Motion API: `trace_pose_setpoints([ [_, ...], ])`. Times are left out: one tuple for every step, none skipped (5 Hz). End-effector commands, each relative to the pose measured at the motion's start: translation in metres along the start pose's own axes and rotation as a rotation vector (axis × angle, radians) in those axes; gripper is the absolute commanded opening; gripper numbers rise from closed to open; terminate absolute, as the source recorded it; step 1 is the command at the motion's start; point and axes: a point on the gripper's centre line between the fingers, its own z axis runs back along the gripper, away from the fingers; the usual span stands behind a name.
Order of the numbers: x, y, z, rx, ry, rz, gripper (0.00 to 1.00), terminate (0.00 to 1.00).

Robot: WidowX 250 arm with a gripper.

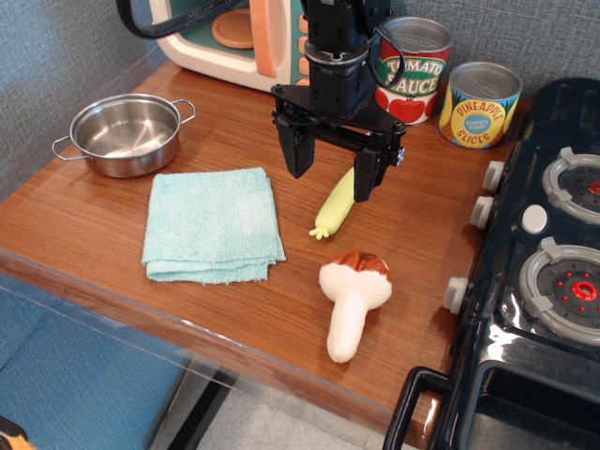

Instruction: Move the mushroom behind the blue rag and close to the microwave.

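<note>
Pincer hangs spread wide, empty, hiding upper end of yellow-green toy vegetable. Microwave behind pincer, cut off by top edge. Mushroom lies flat in front of pincer, apart from it: cream stem, brown-topped cap. Blue rag left of pincer.

The mushroom is lying on its side near the front edge, brown cap pointing away, cream stem toward me. The blue rag is sitting flat to its left. The microwave is standing at the back.
</note>
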Motion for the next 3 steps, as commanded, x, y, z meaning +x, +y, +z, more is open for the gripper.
trace_pose_setpoints([
  [0.0,0.0,0.0,0.0,0.0,0.0,1.0,0.0],
  [-0.017,-0.019,0.014,0.014,-0.021,-0.011,1.0,0.0],
  [-0.032,-0.034,0.035,0.006,-0.081,-0.007,1.0,0.0],
])
